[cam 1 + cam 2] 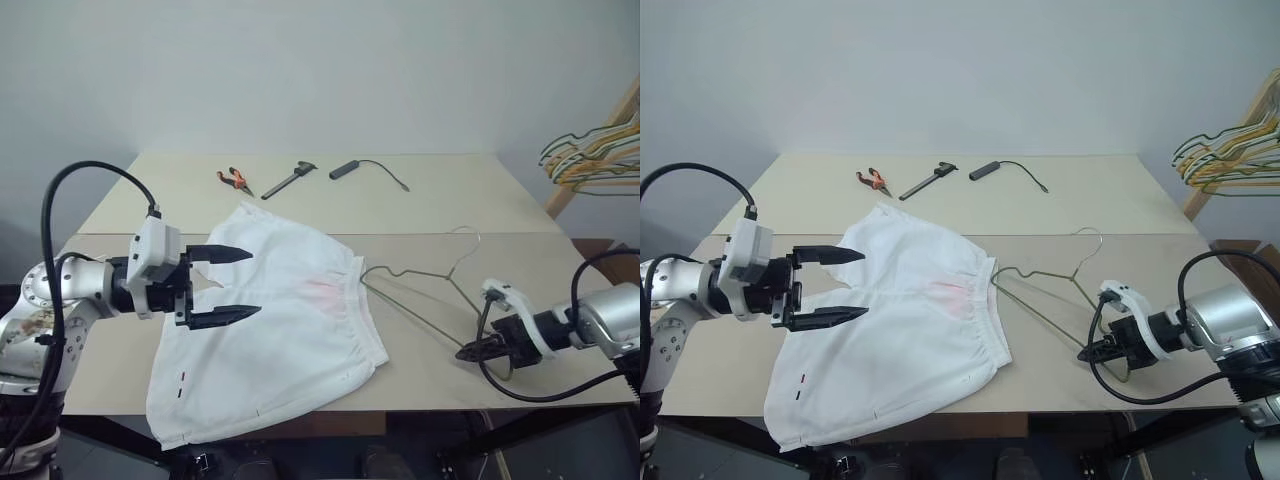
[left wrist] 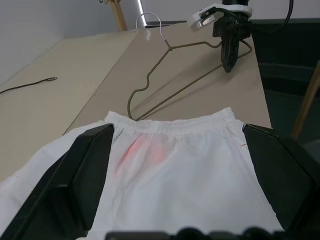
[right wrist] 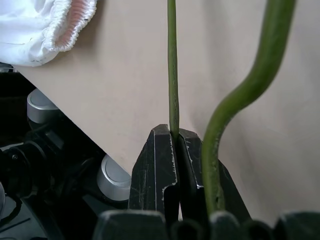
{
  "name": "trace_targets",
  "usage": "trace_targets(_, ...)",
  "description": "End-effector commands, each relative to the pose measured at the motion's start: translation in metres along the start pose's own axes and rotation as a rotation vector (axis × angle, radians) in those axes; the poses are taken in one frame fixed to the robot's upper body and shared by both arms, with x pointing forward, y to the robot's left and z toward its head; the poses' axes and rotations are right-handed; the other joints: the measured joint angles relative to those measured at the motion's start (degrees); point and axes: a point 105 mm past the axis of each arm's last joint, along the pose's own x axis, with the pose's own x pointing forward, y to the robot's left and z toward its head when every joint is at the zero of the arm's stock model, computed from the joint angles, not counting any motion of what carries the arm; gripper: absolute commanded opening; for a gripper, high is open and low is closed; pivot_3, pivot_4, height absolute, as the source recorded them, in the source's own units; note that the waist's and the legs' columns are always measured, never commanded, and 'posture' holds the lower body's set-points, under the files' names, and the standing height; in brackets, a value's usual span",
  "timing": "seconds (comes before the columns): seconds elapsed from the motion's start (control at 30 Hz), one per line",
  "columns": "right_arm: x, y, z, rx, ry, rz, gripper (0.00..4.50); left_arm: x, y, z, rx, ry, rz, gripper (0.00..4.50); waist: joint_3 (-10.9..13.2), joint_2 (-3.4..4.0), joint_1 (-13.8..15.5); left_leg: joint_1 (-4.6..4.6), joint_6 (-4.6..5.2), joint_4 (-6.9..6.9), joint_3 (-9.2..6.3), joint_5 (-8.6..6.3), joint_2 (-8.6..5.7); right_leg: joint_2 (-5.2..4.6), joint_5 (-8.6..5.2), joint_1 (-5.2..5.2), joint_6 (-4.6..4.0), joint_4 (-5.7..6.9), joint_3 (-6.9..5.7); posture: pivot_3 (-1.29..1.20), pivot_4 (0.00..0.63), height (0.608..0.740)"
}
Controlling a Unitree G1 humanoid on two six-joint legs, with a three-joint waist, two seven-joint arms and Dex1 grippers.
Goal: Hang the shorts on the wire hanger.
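Note:
The white shorts [image 1: 275,325] lie flat on the table, waistband toward the right and a faint pink mark near the waist. My left gripper [image 1: 254,283] hovers open over their left part, its fingers pointing right with nothing between them. The wire hanger [image 1: 420,275] lies on the table just right of the waistband, hook pointing away from me. My right gripper [image 1: 466,351] is shut on the wire hanger at its near right corner. The right wrist view shows the wire [image 3: 172,75] pinched between the closed jaws.
At the back of the table [image 1: 450,200] lie orange-handled pliers [image 1: 234,180], a grey caliper [image 1: 288,179] and a black probe with a cable [image 1: 345,169]. A bunch of coloured hangers [image 1: 595,150] hangs on a wooden rack at the far right. The shorts' near leg overhangs the table's front edge.

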Motion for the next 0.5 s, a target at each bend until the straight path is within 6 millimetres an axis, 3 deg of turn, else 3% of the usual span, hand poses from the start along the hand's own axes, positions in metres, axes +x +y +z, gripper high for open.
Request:
trace_targets(0.03, -0.004, 0.009, 0.012, -0.058, -0.018, 0.025, 0.0, -0.003, 0.0, 0.011, 0.061, -0.004, 0.012, 4.48, 0.0, 0.0, 0.18, 0.0, 0.0, 0.0, 0.0, 0.0, 0.0, 0.0, 0.0, 0.0, 0.0, 0.0, 0.0, 0.04, 0.0, 0.74)
trace_targets(0.5, 0.016, 0.012, 0.033, 0.014, -0.019, 0.105, 0.0, -0.004, 0.001, 0.011, 0.057, -0.008, 0.031, 4.48, 0.01, 0.01, 1.27, -0.05, 0.0, -0.03, 0.0, 0.0, 0.0, 0.01, 0.0, -0.05, 0.0, -0.02, -0.02, 0.05, 0.0, 0.74)
